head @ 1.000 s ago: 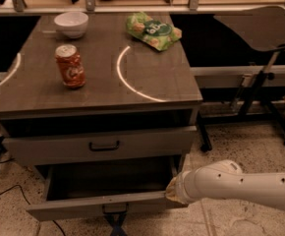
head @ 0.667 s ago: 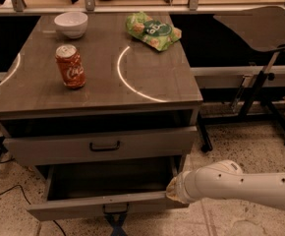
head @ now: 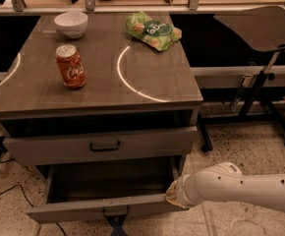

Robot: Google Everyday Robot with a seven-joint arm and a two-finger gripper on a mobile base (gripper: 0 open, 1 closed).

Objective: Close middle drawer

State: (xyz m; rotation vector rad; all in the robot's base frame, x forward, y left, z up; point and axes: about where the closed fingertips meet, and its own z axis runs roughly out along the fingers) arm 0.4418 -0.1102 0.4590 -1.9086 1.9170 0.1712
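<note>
My gripper (head: pixel 174 194) sits low and right of centre in the frame, at the tip of the white arm (head: pixel 236 188) that reaches in from the right edge. It is pressed up against the right front corner of the middle drawer (head: pixel 69 214). The arm's rounded end hides the working end, so I cannot tell whether it is clamped on anything or released.

The middle drawer stands pulled far out of the grey wood-grain cabinet (head: pixel 98 85), its low front panel running along the bottom of the frame, with a small dark handle (head: pixel 115 211) at its centre. Its deep box lies in shadow.

Directly above it, the taller drawer (head: pixel 147 142) with a larger black handle (head: pixel 104 145) sticks out slightly, a dark gap showing between it and the cabinet top.

On the cabinet top, a red soda can (head: pixel 71 66) stands upright left of centre. A white bowl (head: pixel 71 23) sits behind it near the back edge, well apart from a green snack bag (head: pixel 153 31) lying at the back right. Bright curved reflections (head: pixel 128 82) cross the surface between them.

At the upper right of the frame, a dark table top (head: pixel 260 26) rises on a black stand (head: pixel 260 90) over the speckled floor (head: pixel 241 141). A thin cable (head: pixel 7 191) trails across the floor at lower left.
</note>
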